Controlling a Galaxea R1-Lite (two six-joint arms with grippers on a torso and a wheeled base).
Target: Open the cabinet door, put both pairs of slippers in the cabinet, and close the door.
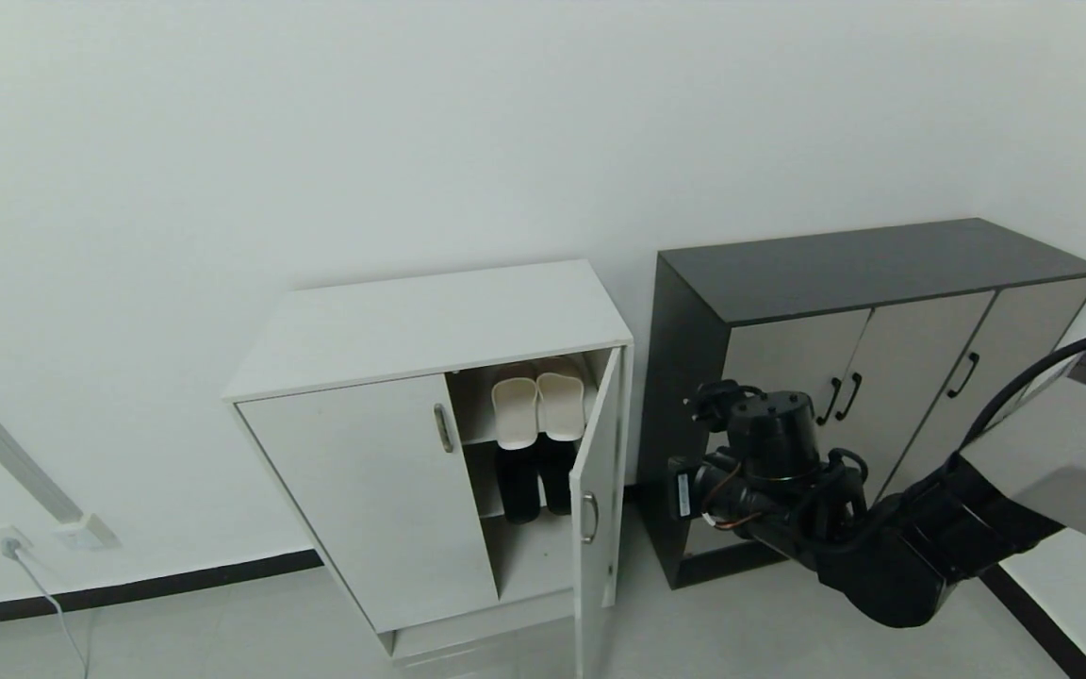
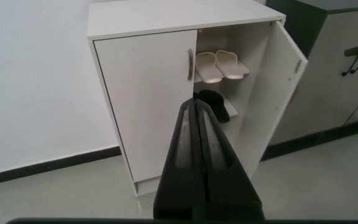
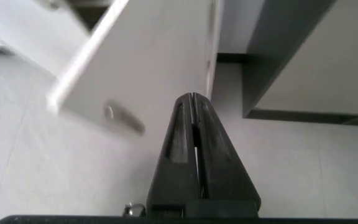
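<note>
The white cabinet (image 1: 430, 321) stands against the wall with its right door (image 1: 597, 471) swung open and its left door (image 1: 373, 490) closed. A white pair of slippers (image 1: 537, 407) lies on the upper shelf, a black pair (image 1: 534, 476) on the shelf below. My right arm (image 1: 769, 462) hangs to the right of the open door; its gripper (image 3: 193, 96) is shut and empty, pointing at the door's outer face near the handle (image 3: 124, 118). My left gripper (image 2: 196, 101) is shut and empty, well in front of the cabinet, facing both pairs of slippers (image 2: 221, 65).
A dark cabinet (image 1: 882, 273) with grey doors stands just right of the white one, with a narrow gap between them. A wall socket with a cable (image 1: 6, 542) sits low on the left wall. Bare floor (image 1: 222, 632) lies in front.
</note>
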